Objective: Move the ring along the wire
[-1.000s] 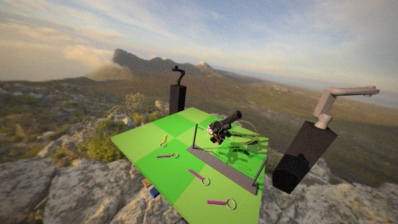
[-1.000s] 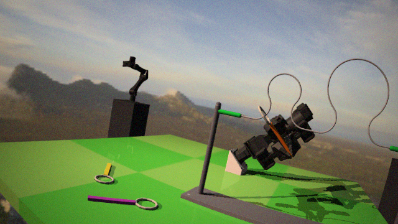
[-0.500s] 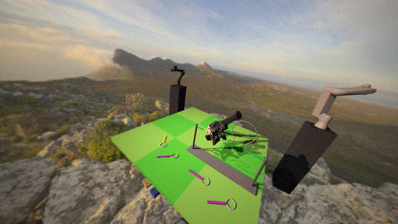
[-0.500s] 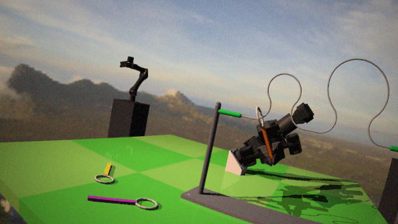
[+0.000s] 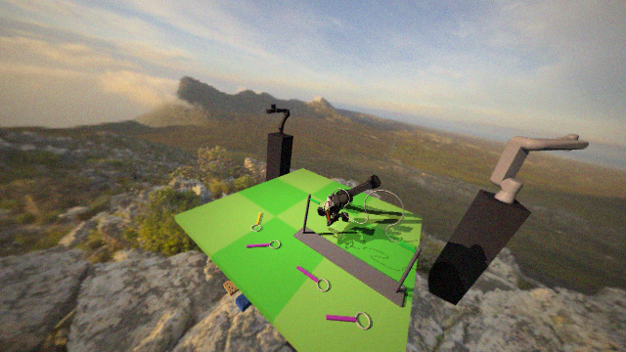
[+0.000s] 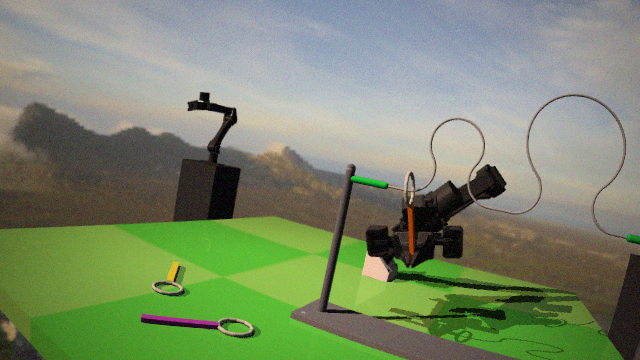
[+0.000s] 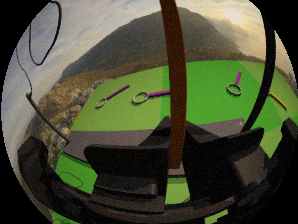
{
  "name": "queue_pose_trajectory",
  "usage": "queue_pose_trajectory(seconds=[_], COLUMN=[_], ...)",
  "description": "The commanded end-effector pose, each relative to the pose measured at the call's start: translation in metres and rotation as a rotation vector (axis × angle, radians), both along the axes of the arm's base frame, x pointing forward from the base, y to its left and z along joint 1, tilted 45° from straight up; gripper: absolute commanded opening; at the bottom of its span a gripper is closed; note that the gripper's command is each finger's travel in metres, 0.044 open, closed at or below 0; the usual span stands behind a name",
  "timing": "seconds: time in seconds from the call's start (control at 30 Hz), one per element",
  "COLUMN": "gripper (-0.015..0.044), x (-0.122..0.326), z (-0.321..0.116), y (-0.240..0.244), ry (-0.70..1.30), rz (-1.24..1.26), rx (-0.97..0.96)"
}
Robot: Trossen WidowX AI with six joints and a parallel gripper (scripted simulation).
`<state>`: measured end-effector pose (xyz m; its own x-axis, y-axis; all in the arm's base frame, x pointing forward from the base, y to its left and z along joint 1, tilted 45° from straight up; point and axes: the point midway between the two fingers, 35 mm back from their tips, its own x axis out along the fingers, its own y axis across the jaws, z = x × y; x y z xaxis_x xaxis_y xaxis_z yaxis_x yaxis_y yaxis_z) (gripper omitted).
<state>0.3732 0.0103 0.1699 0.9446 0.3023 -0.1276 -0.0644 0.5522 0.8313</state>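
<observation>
A gripper (image 5: 335,218) (image 6: 411,256) (image 7: 170,120) grasps the orange handle (image 5: 328,216) (image 6: 411,230) (image 7: 176,85) below the ring (image 6: 409,188), around grey wire (image 6: 457,119) near 1 post (image 5: 306,215) (image 6: 337,240); good practice means centring the ring, turning it squarely to each bend beyond that post.

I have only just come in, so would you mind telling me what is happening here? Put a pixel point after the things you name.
The robot's gripper (image 5: 329,222) (image 6: 411,264) (image 7: 170,120) is shut on the orange handle (image 6: 411,227) (image 7: 176,75) of a ring (image 6: 409,186). In the exterior view, the ring is at the thin grey part of the wire (image 6: 434,150), just past the green part (image 6: 369,182) by one post (image 5: 306,215) (image 6: 338,240). It has not reached the other post (image 5: 409,270).
</observation>
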Motion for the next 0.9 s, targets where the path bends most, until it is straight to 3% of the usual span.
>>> queue_pose_trajectory(seconds=[0.0,0.87], gripper=[-0.0150,-0.0150], x=[-0.002,-0.004], z=[-0.012,-0.039], y=[-0.007,-0.034], ry=[0.013,0.023], rz=[0.003,0.001], rx=[-0.063,-0.160])
